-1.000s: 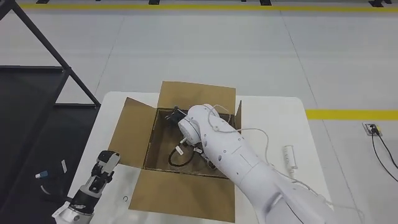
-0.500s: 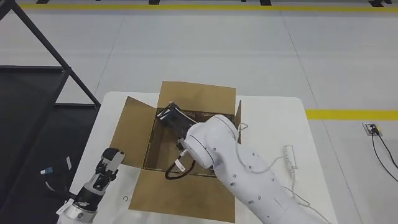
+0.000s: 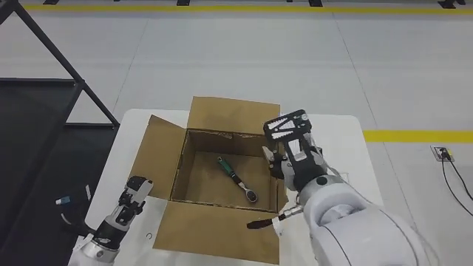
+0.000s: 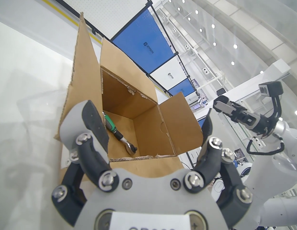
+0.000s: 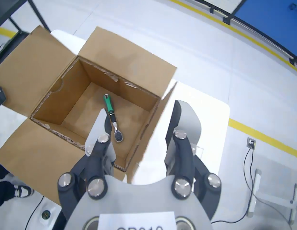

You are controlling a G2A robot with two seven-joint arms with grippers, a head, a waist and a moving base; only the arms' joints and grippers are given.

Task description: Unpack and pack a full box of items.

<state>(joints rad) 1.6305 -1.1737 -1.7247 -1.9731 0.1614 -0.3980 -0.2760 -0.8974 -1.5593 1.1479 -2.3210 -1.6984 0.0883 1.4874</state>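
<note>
From above, a brown cardboard box (image 3: 159,155) stands with all four flaps folded outward on a white desk (image 3: 340,137) with rounded corners. A ratchet wrench with a green handle and a silver metal head (image 3: 238,176) lies flat on the box floor. It is set diagonally, with the handle toward the far left corner and the head toward the near right one. The right jaws are raised over the box's right wall and carry nothing. The left jaws are held well above the desk, just beside the box's left flap. A black metal rack (image 3: 44,81) stands on the floor to the left of the desk.

In the left wrist view, the left jaws are spread wide with nothing between them, and they face the box (image 4: 88,56) from above its rim, beside it. The wrench (image 4: 117,134) shows inside, partly hidden behind one dark finger pad (image 4: 93,120). The desk (image 4: 31,84) runs pale alongside.

In the right wrist view, the right jaws are also spread apart and hold nothing, looking down from above the right flap. The box (image 5: 21,72) gapes below, with the wrench (image 5: 112,118) on its floor, handle pointing away. Part of the desk (image 5: 210,120) shows beyond the right finger (image 5: 184,120).
</note>
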